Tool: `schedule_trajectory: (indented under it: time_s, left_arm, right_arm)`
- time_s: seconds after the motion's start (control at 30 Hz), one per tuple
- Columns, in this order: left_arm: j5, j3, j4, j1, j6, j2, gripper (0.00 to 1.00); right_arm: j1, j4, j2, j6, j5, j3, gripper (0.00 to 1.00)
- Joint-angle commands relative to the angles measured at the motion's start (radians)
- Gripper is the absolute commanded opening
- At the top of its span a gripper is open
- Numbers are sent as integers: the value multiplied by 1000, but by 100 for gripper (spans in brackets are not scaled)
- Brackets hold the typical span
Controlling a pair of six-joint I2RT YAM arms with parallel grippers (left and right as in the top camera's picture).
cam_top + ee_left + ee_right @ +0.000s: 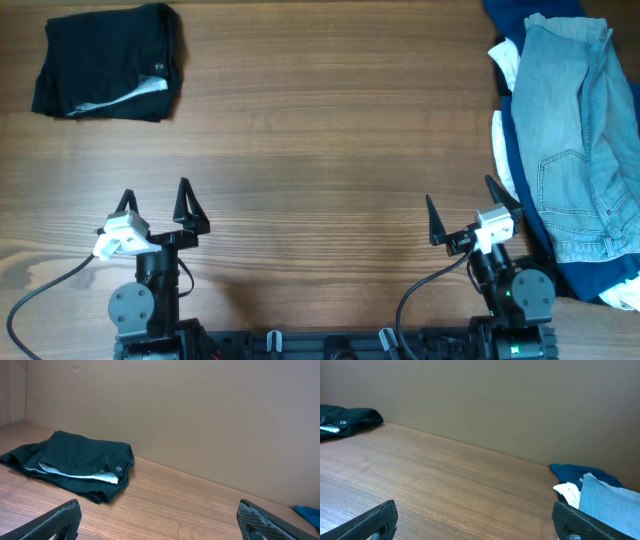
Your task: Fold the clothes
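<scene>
Wooden table (320, 150) — plain beige wall (200, 420) behind.

Clothes pile (580, 140) cut off — right edge, overhead.

One pair of folded black fabric shorts (108, 62) lies at the far left corner. Along the right edge, one heap holds one pair of light-blue denim jeans (585, 140), navy cloth (520, 15) and white cloth (508, 62); how many pieces those two make cannot be told.
</scene>
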Motion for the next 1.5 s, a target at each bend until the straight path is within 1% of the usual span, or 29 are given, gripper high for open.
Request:
schedule_trajectory:
  time_s: [0.0, 0.07, 0.17, 0.2, 1.47]
  left_arm:
    - [-3, -39, 0, 4, -9, -12, 100]
    - [25, -87, 2, 3, -11, -12, 100]
    - [24, -87, -27, 1, -21, -12, 100]
    - [24, -87, -59, 1, -25, -12, 100]
    - [24, -87, -55, 1, -27, -12, 100]
  right_arm:
    - [-4, 2, -8, 21, 14, -3, 100]
    - [-4, 2, -8, 21, 14, -3, 100]
    - [-4, 2, -8, 21, 14, -3, 100]
    - [-4, 2, -8, 21, 14, -3, 100]
    - [-4, 2, -8, 21, 14, -3, 100]
